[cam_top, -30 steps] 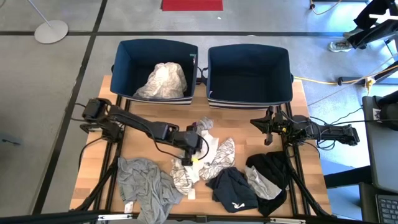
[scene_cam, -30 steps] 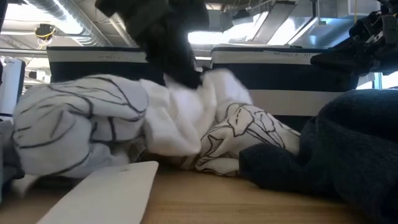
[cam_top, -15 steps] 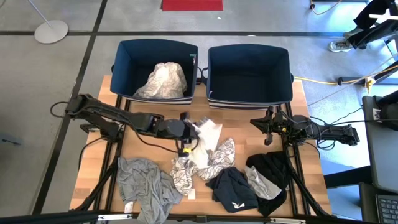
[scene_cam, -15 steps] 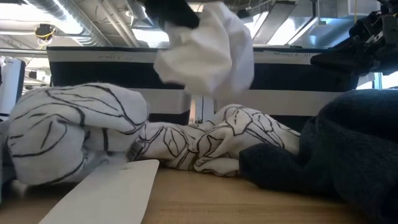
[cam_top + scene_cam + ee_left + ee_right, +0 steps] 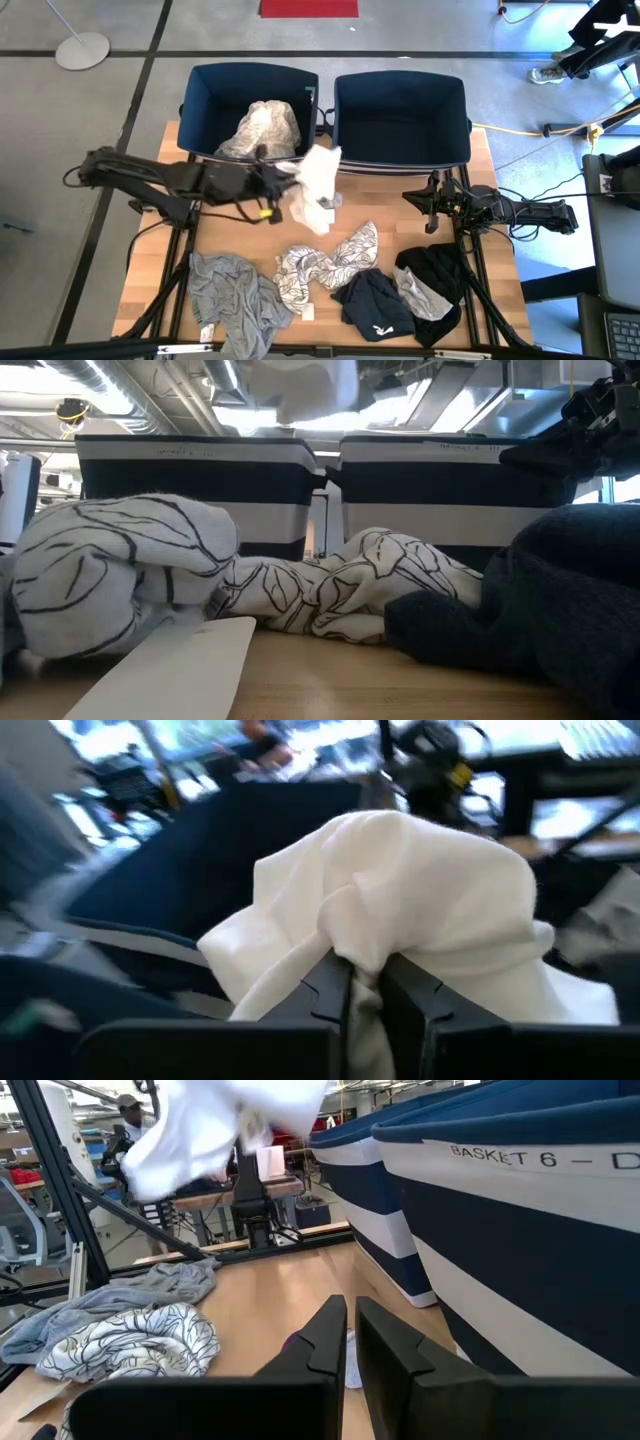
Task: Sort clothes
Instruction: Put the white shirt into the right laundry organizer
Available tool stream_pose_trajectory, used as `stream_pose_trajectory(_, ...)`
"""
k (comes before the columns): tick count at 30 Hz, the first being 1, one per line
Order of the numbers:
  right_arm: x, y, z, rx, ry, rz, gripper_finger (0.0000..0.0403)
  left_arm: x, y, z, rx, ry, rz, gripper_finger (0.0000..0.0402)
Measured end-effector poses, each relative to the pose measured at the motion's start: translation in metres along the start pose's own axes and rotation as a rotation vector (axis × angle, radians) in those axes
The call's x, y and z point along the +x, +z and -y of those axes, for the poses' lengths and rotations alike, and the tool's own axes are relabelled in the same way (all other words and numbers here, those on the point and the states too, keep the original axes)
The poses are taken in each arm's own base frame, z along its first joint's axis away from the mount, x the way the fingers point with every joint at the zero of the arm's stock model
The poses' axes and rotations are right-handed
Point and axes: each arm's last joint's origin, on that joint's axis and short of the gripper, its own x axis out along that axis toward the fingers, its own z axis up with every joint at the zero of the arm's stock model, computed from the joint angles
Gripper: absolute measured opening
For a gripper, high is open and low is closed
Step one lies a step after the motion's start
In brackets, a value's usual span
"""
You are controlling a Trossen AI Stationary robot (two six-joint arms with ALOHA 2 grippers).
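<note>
- High view: a white garment [image 5: 314, 186] was held clenched in the left gripper [image 5: 284, 178], lifted clear of the table [image 5: 395, 205] just in front of the left bin [image 5: 251, 110], presumably so it could be carried over the rim to the pale garment [image 5: 263, 131] already lying inside. The near wall of that bin stood in the way, at about twelve o'clock from the gripper. The right bin [image 5: 400, 118] held nothing visible. On the table, toward six o'clock, lay a patterned white garment [image 5: 325, 268], a grey garment [image 5: 232, 300], a navy garment [image 5: 372, 304] and a black garment [image 5: 432, 275].
- The right gripper [image 5: 432, 212] was parked at three o'clock, its fingers closed together on nothing.
- Low view: the white garment [image 5: 302, 388] was seen hanging at twelve o'clock, above both bin rims, with the patterned garment [image 5: 200, 575] heaped in front.
- Left wrist view: the cloth [image 5: 400, 910] was pinched between the two fingers [image 5: 325, 985].
- Right wrist view: the fingers [image 5: 325, 1335] were seen nearly touching, the navy bins [image 5: 500, 1210] just beside them.
</note>
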Motion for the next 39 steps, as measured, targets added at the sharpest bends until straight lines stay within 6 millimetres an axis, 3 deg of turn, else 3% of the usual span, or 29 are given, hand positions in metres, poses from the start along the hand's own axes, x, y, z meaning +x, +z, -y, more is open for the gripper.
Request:
stream_pose_trajectory(7,0.0,0.0,0.0,0.0,0.0,0.0,0.003,-0.03,0.011,-0.042,-0.017,0.272,0.052,0.0026)
stream_pose_trajectory(16,0.0,0.0,0.0,0.0,0.0,0.001,0.003,-0.036,0.006,-0.095,-0.033,0.579,-0.007,0.0026)
stream_pose_trajectory(28,0.0,0.0,0.0,0.0,0.0,0.001,0.003,-0.031,-0.038,-0.143,-0.045,0.796,-0.36,0.0026)
stream_pose_trajectory(39,0.0,0.0,0.0,0.0,0.0,0.001,0.003,-0.028,-0.071,-0.16,-0.115,0.85,-0.629,0.0026)
